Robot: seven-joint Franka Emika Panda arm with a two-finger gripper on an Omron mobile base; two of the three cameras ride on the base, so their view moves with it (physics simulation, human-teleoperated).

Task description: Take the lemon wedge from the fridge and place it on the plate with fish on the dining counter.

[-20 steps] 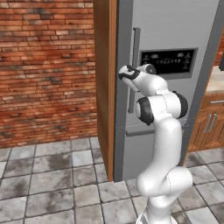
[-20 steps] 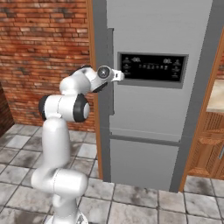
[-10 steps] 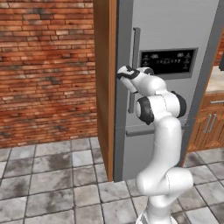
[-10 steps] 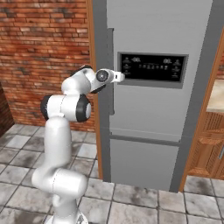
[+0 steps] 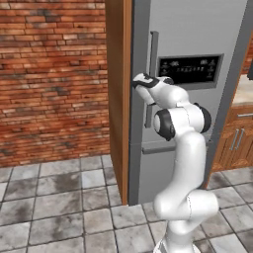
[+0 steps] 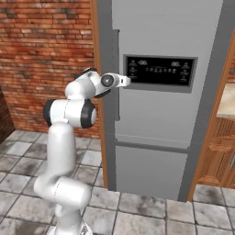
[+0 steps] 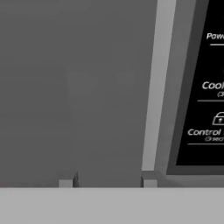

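Observation:
The tall grey steel fridge (image 5: 197, 123) stands shut, and its long vertical bar handle (image 5: 153, 49) runs down the door's left edge beside the black dispenser panel (image 5: 189, 70). My gripper (image 5: 140, 80) is at the handle, about level with the panel. From the right, the gripper (image 6: 125, 81) points at the door just right of the handle (image 6: 116, 50). In the hand view the gripper (image 7: 107, 181) is open, its two tips spread wide close to the grey door (image 7: 109, 87), with the panel (image 7: 205, 87) at the right. The lemon wedge, the plate with fish and the dining counter are out of view.
A brown wooden side panel (image 5: 118, 99) flanks the fridge on the left, with a red brick wall (image 5: 49, 74) beyond it. Brown wooden cabinets (image 5: 239, 143) under a pale countertop stand to the right. The floor (image 5: 59, 207) is grey tile.
The hand has edged slightly closer to the fridge door at the handle. The fridge stays shut.

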